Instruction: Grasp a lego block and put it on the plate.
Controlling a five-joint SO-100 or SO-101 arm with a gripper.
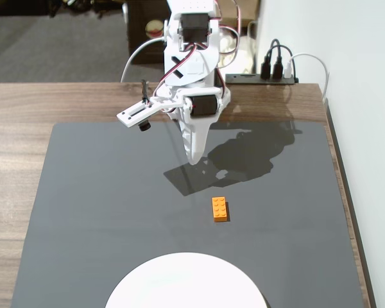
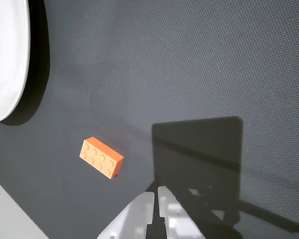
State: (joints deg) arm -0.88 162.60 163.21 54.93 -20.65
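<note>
Nearest the wrist camera, the white end effector [image 2: 156, 191] is seen entering from the bottom edge of the wrist view, its two fingers pressed together with only a thin slit between the tips; it is clenched on nothing. Just beyond it, at about ten o'clock from the fingertips, the lego block [image 2: 101, 157] is seen lying flat on the dark grey mat [image 2: 189, 64], studs up, clear of the fingers and touched by nothing. A square shadow is cast on the mat at about two o'clock from the fingertips. The plate [image 2: 7, 59] is seen as a white curved rim at the upper left corner of the wrist view, well apart from the block.

In the fixed view, the end effector [image 1: 194, 157] is seen pointing down toward the mat [image 1: 102, 212], above its surface, with the white arm rising behind it at twelve o'clock. The lego block [image 1: 221, 209] is found at about five o'clock from the tip, near it but not touched. The plate [image 1: 186, 282] is found at the bottom edge, at about seven o'clock from the block, with bare mat between them. The mat is laid on a wooden bench [image 1: 25, 102]
</note>
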